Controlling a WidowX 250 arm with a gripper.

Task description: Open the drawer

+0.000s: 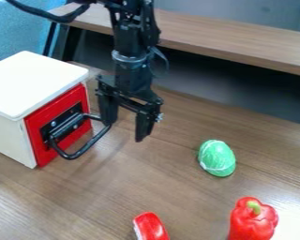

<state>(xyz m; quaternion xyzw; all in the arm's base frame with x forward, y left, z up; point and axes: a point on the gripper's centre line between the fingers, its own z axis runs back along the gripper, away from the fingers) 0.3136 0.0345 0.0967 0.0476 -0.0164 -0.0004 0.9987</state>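
Table (127, 197), wood-grain, lge; all other items set on or over it.

Raised shelf (240, 44), wood-grain, behind work area.

Arm (132, 54), blk, x1; in from top edge, hung R of box in view.

White box (33, 82), x1, at L edge of view; houses drawer.

Drawer (41, 124), red front, x1; in face of box toward arm. Appears shut, front approx. flush w/ box; opening judged still to be done.

Gripper (123, 131), blk, x1; pointed down, fingers spread well apart, nothing pinched. One finger near outer corner of handle; contact cannot be told.

Handle (90, 143), blk loop, x1; stands out from drawer front. Step in hand judged: handle to be taken. Outer bar best straddled, 1 finger inside loop, 1 outside, tips low enough for a firm bite; then closed. Pull to be kept straight out from front, i.e. toward lower R of view, slow & level, so box isn't dragged or twisted. Handle may pivot; slack to be taken up first. If bar slips, regrip deeper.

Red bell pepper (253, 222), x1, lower R.

Green oval item (217, 158), pale markings, x1, R of gripper.

Red item (151, 227), x1, bottom edge, partly cut off.
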